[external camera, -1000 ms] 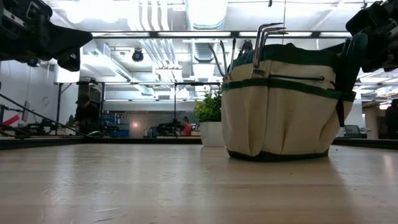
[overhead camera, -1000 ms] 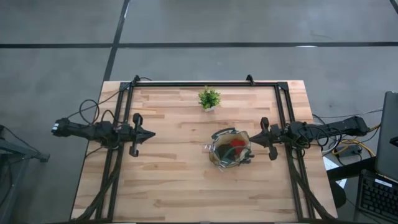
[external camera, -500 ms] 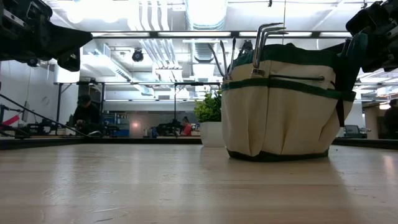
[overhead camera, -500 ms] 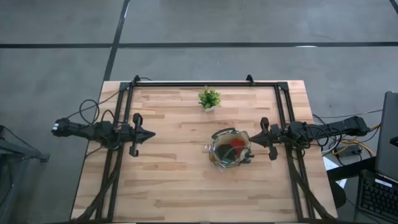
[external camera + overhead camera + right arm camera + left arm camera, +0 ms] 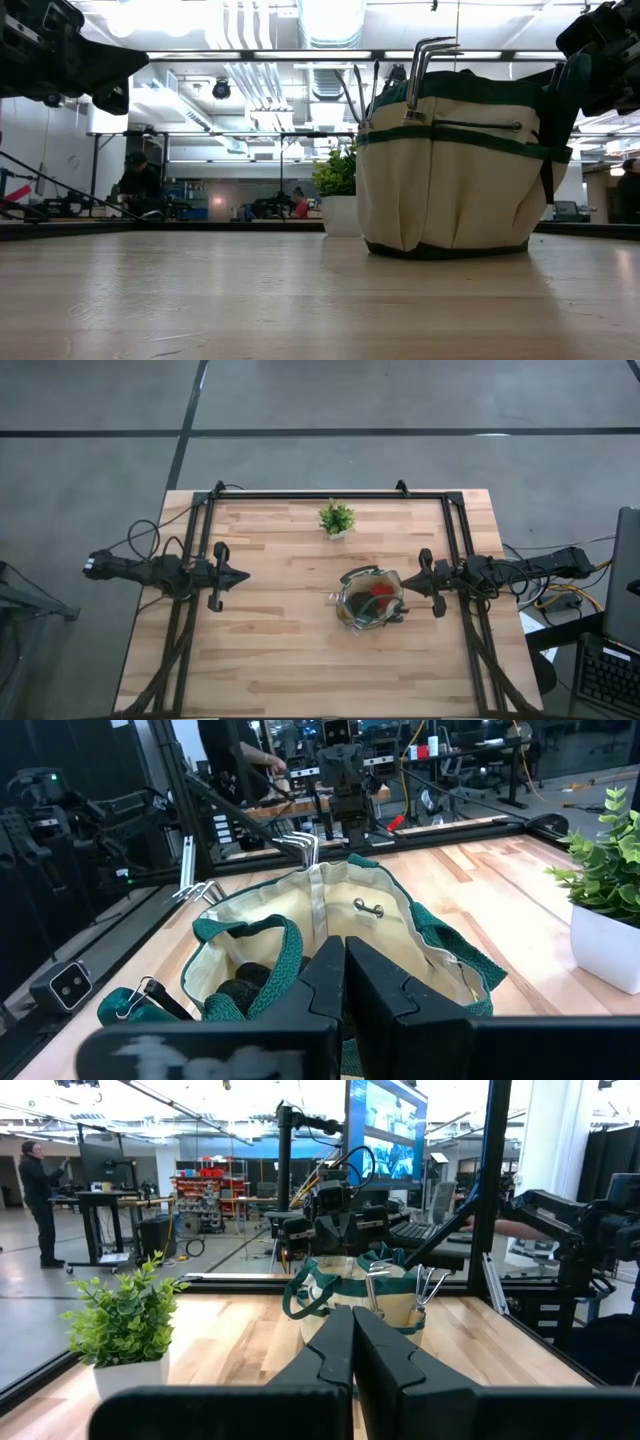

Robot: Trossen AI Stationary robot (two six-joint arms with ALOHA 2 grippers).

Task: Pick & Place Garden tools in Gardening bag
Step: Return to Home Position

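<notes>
Step in hand, as I judge it: return of both arms to their rest pose, with placing apparently complete. No tool shows on the wooden table outside the gardening bag.

Position of parts:
- The left gripper hangs over the left part of the table, well apart from the bag. Its fingers are pressed together and hold nothing.
- The right gripper hangs just beside the bag's right edge, pointing at it. Its fingers are likewise pressed together and empty.
- The bag stands upright, right of the table's centre.

Next move, by judgement: the right arm should draw straight back from the bag, so that it does not catch a loop handle or tip the bag. The left arm has free room on all sides.

Count:
- Gardening bags: one.
- Hand rakes: two. The first rake stands with tines up at the far rim. The second rake stands at the bag's outer side.
- Gloves: one. The red-and-black glove lies inside the bag.
- Pruning shears: cannot be counted. Only dark shapes show inside the bag.
- Potted plants: one. The potted plant stands near the table's far edge, apart from the bag.
</notes>
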